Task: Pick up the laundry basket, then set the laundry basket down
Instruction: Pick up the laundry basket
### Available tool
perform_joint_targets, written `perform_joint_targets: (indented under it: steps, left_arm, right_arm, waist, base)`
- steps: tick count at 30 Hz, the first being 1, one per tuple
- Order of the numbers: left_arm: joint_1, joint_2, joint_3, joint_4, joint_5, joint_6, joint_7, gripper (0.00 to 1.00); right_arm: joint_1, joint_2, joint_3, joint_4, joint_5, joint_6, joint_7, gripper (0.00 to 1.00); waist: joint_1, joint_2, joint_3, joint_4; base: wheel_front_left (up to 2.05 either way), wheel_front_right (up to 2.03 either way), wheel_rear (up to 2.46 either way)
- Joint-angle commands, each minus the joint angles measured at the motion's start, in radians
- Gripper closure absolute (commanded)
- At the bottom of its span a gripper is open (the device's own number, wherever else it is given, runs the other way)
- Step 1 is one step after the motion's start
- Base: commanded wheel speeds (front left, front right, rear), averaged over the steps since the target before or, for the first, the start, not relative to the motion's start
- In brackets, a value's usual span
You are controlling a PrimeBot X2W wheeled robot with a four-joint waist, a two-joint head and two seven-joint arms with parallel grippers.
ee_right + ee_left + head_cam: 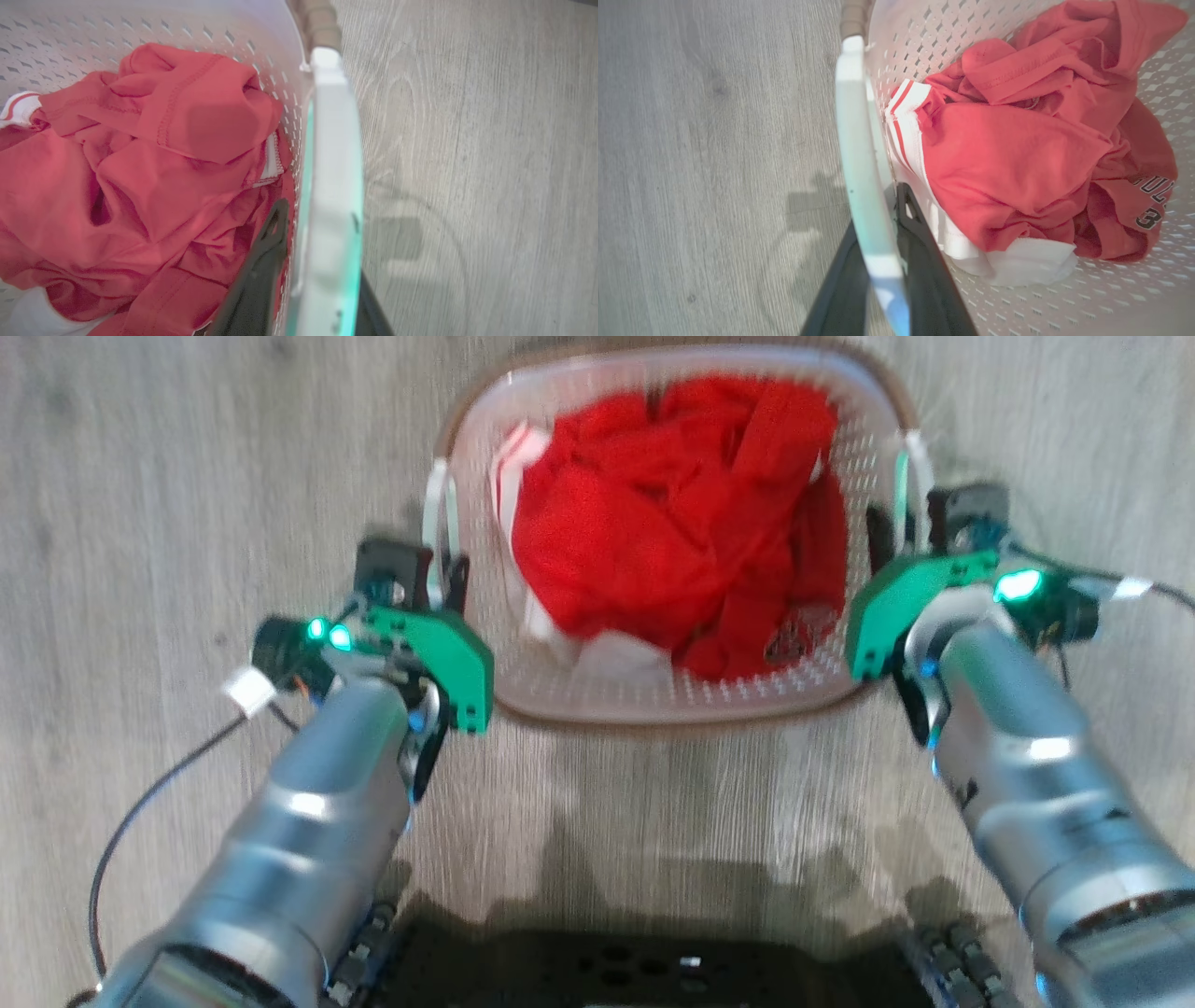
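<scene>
Gripping laundry basket (653,714) | left gripper (439,574) clamps its left handle (859,154) | right gripper (901,537) clamps its right handle (331,186) | likely light, stiff plastic, soft cloth (672,523); lift level

White perforated laundry basket (607,695) w/ brown rim; red+white cloth (672,523).
</scene>
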Motion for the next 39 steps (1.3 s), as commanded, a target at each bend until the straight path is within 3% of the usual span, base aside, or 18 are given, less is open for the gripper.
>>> perform_joint_targets:
  steps: [1, 24, 39]
  left_arm:
    - [0.037, 0.036, 0.005, 0.004, -0.008, 0.003, -0.011, 1.00]
    - [0.355, 0.036, -0.233, 0.109, -0.234, 0.017, 0.102, 1.00]
    - [0.416, 0.036, -0.294, 0.136, -0.282, 0.027, 0.134, 1.00]
  right_arm:
    - [0.075, 0.010, 0.034, 0.008, 0.010, 0.003, -0.011, 1.00]
    - [0.390, 0.010, 0.364, 0.058, 0.318, 0.003, 0.241, 1.00]
    - [0.457, 0.010, 0.480, 0.028, 0.395, 0.003, 0.288, 1.00]
  waist:
    - [0.0000, -0.0001, -0.081, -0.003]
    - [0.0000, -0.0001, -0.637, -0.047]
    - [0.0000, -0.0001, -0.785, -0.052]
  base:
    - [0.00, 0.00, 0.00]
    - [0.00, 0.00, 0.00]
    - [0.00, 0.00, 0.00]
